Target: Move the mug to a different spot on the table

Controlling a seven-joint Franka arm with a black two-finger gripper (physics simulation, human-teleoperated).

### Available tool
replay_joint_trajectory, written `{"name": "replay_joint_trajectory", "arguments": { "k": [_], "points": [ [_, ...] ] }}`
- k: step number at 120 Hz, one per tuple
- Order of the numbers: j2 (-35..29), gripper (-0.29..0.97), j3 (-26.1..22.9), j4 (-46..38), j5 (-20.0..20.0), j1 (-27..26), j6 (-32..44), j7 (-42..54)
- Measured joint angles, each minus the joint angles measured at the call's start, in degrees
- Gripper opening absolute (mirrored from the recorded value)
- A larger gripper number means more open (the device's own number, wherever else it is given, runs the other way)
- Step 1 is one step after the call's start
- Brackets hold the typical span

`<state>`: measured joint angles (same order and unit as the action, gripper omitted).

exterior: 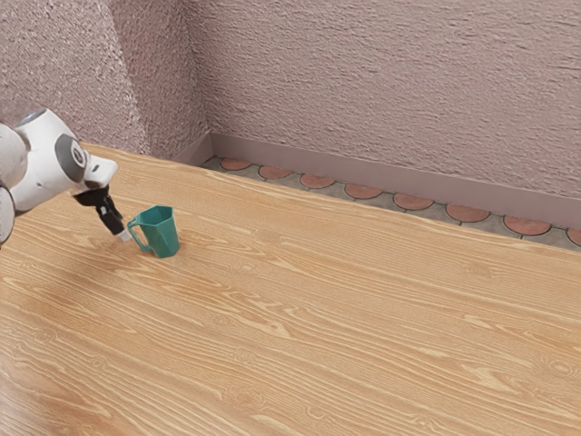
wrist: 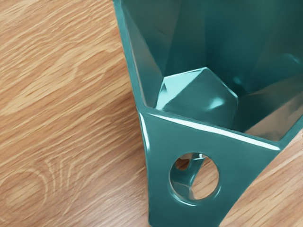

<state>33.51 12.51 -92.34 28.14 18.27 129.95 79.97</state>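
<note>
Wooden table (exterior: 318, 309), left of frame: mug (exterior: 158, 231) rests unlifted; gripper (exterior: 116, 223) at its handle (exterior: 136, 237), clasp impossible to tell; move seemingly all ahead.

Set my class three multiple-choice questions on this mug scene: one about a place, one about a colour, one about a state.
1. In the exterior view, where on the table is the mug?
A. Towards the left, beside the end effector
B. At the right edge
C. In the middle of the near edge

2. What colour is the mug?
A. Red
B. Teal
C. White

3. How does the mug stand?
A. On its side
B. Upside down
C. Upright and empty

Answers:
1 A: it sits by the arm at the exterior view's left.
2 B: both views show it teal.
3 C: its mouth faces up, and the wrist view shows a bare inside bottom.
</note>
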Motion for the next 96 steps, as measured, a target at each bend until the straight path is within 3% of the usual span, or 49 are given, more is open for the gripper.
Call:
{"name": "replay_joint_trajectory", "arguments": {
  "k": [33,96],
  "points": [
    [2.1,0.58,-1.3,3.4,0.5,0.0,-1.1,4.1],
    [2.2,0.39,-1.9,0.7,3.3,0.1,-1.5,9.6]
  ]
}}
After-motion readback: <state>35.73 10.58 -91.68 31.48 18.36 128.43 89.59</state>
